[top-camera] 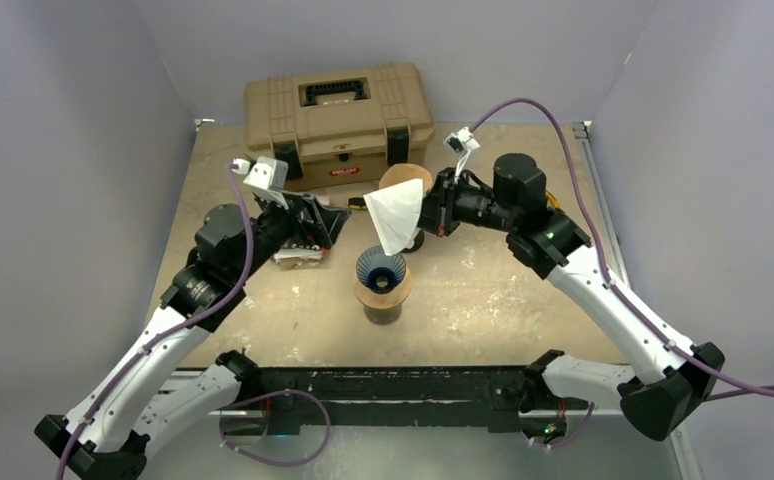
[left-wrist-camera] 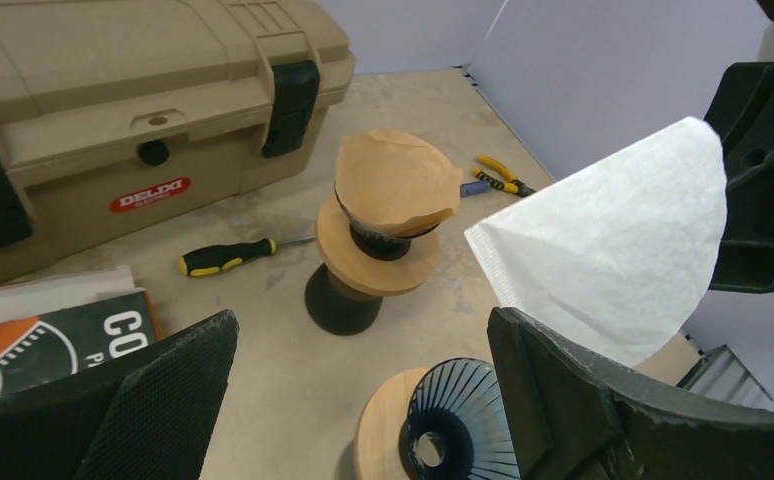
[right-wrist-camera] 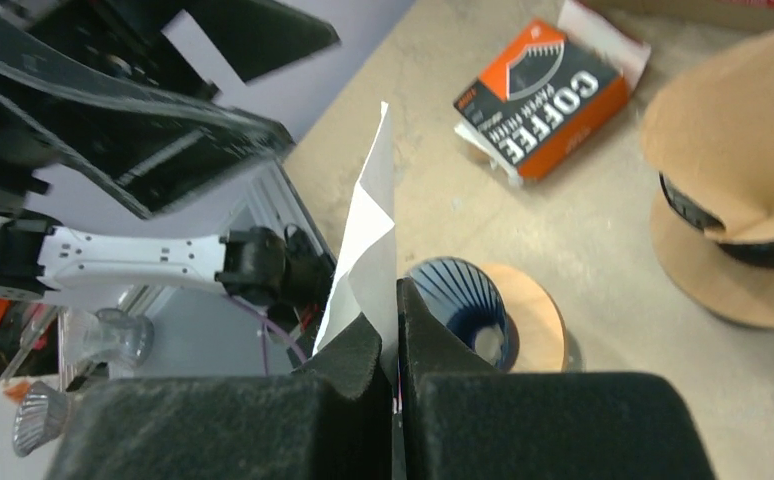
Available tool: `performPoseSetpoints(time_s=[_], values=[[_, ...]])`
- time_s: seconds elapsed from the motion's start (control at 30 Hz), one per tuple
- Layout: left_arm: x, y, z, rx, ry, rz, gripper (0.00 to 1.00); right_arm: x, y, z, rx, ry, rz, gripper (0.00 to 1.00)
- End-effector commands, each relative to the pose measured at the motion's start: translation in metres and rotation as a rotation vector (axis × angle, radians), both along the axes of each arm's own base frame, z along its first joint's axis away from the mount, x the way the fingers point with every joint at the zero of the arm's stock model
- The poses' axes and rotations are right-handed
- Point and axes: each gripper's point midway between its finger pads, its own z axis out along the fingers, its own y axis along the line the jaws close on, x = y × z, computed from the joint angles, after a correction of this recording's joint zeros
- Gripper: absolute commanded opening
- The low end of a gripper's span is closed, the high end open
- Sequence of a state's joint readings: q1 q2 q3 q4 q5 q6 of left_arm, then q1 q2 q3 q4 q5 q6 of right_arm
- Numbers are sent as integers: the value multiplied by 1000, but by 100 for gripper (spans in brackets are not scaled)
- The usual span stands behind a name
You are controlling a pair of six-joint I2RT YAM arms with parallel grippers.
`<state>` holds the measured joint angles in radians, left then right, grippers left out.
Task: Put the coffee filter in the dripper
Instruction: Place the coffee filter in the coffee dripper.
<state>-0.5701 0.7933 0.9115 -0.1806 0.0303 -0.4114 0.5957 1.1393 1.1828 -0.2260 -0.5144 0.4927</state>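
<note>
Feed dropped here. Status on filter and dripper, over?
Right gripper shut on white filter, above blue dripper, not in. Left gripper open, empty, close by. Path looks clear.

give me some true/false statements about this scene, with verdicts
1. The right gripper is shut on the white filter. True.
2. The white filter sits inside the blue dripper. False: it is held in the air and the dripper is empty.
3. The left gripper grips the white filter. False: it is open and holds nothing.
4. The rear dripper holds a brown filter. True.
5. The toolbox stands open. False: its lid is closed.
</note>
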Motion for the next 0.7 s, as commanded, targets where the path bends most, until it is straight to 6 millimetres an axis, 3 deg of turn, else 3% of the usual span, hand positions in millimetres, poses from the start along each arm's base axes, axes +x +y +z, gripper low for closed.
performPoseSetpoints(time_s=[0.0, 0.43, 0.67], values=[[-2, 15, 16, 91, -39, 41, 96, -8, -6, -11, -97, 26, 25, 0], [-8, -29, 14, 72, 32, -181, 95, -5, -9, -32, -166, 78, 11, 0], [-7, -45, 13, 206, 18, -166, 95, 4, 5, -34, -133, 110, 37, 0]])
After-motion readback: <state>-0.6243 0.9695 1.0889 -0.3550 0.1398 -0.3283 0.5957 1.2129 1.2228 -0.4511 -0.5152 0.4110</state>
